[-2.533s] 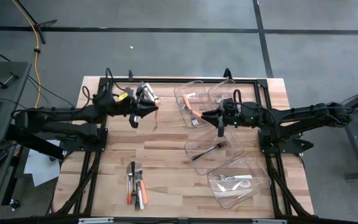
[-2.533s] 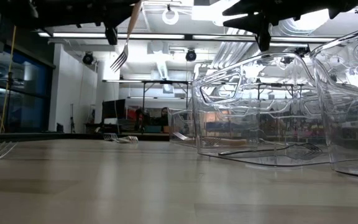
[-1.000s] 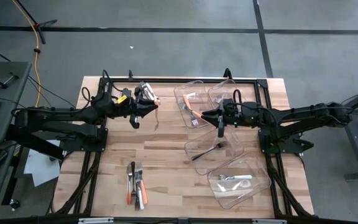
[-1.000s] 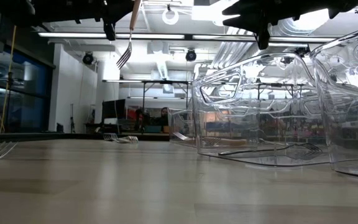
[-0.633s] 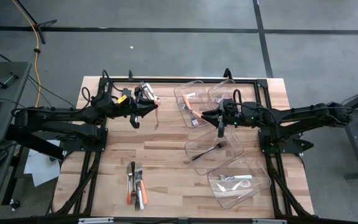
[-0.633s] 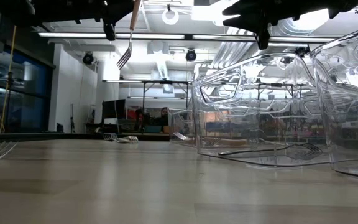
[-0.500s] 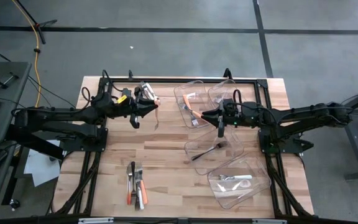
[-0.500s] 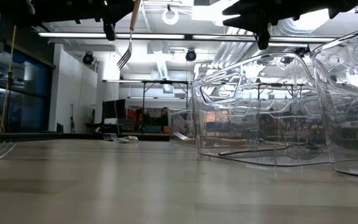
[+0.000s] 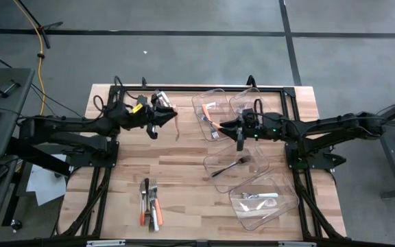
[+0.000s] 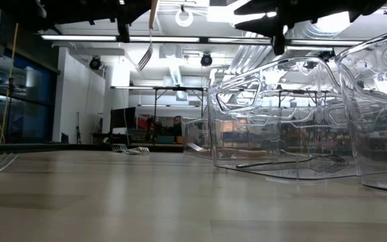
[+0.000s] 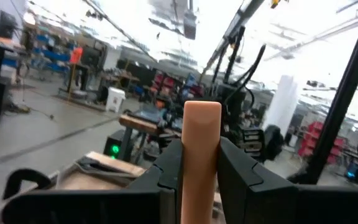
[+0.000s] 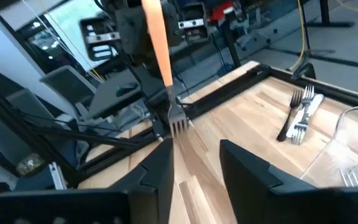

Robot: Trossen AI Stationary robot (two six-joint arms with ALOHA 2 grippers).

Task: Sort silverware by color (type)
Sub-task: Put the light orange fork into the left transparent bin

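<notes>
We've got the left end effector (image 9: 162,118) clamped on an orange-handled fork (image 9: 175,126), held in the air over the desk (image 9: 184,178), tines down, left of the clear bins (image 9: 214,113). Our right end effector (image 9: 239,140) hangs over the bins, fingers apart with nothing between them. Remaining silverware pile (image 9: 149,202) lies near the desk's front edge; a pair of orange forks (image 9: 211,127), one dark fork (image 9: 230,167) and a white-handled piece (image 9: 259,195) already sit in separate bins.
</notes>
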